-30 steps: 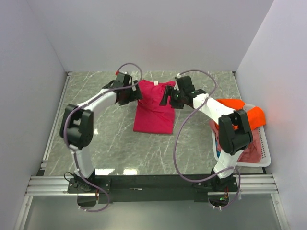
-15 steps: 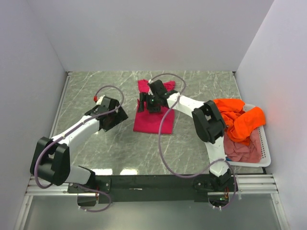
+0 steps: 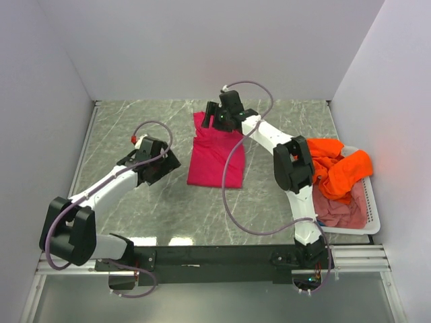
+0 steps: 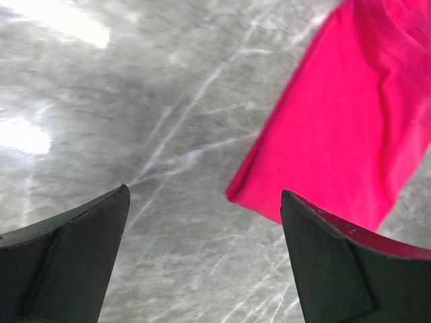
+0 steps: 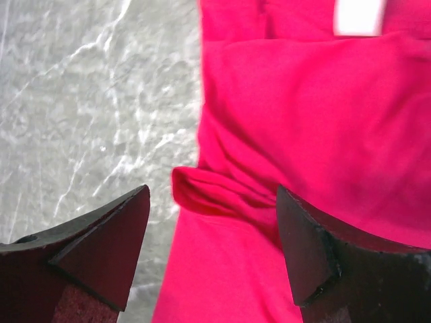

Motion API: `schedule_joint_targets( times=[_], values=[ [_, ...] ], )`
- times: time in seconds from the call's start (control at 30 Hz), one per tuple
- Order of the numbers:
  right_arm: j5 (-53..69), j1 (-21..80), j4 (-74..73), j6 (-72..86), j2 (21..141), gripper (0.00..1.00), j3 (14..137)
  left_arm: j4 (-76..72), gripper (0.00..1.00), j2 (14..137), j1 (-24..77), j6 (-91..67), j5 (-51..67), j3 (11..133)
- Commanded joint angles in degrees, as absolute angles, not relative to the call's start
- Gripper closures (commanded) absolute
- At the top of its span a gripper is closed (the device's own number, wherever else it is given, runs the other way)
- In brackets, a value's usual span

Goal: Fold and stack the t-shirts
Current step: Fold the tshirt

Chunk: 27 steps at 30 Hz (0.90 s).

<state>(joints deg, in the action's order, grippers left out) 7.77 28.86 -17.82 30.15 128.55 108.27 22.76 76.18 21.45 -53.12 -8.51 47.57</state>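
Hovering unclenched over the crimson t-shirt, the right gripper is risking snagging its bunched sleeve crooked, the left gripper idling released

folded t-shirt on table, well left of basket with other t-shirts

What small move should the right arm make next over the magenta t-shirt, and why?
Probably lower the right gripper and close on the bunched fold at the edge of the crimson-magenta cloth t-shirt. Its jaws stand open straddling that fold, which is rolled up, not flat. The left gripper hangs open over the grey marble-patterned table, beside the shirt.
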Motion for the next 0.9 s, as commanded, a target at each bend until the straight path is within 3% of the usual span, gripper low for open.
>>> schedule_joint_targets(
  times=[0.0,0.2,0.4,0.53,0.7,0.8,0.83,0.87],
  values=[
    [6.1,28.8,-17.2,29.2,120.3,0.18,101.9,17.5,0.01,78.5,21.8,-51.1,-2.7,47.3],
    [-0.9,28.2,-12.3,35.9,99.3,0.16,74.0,12.3,0.02,83.8,22.9,-50.3,3.9,47.7],
    [1.3,26.5,-9.1,41.1,85.1,0.16,53.6,12.0,0.18,90.3,25.4,-49.7,4.3,49.7],
    [2.4,26.4,-9.8,42.5,80.3,0.17,47.4,13.6,0.45,93.6,25.8,-48.9,4.4,51.5],
    [2.7,26.5,-9.6,45.0,79.8,0.20,43.8,14.0,0.63,95.8,26.3,-48.3,4.3,51.6],
    [4.5,26.5,-8.9,45.4,80.2,0.23,42.5,13.9,0.83,96.2,26.5,-48.0,5.8,51.1],
    [4.8,26.5,-8.9,45.4,80.3,0.24,42.4,13.7,0.99,96.2,26.5,-47.6,6.3,50.6],
    [5.1,26.5,-9.0,45.6,80.7,0.25,41.8,13.6,0.99,96.0,26.5,-47.5,6.3,50.4]
  ],
)
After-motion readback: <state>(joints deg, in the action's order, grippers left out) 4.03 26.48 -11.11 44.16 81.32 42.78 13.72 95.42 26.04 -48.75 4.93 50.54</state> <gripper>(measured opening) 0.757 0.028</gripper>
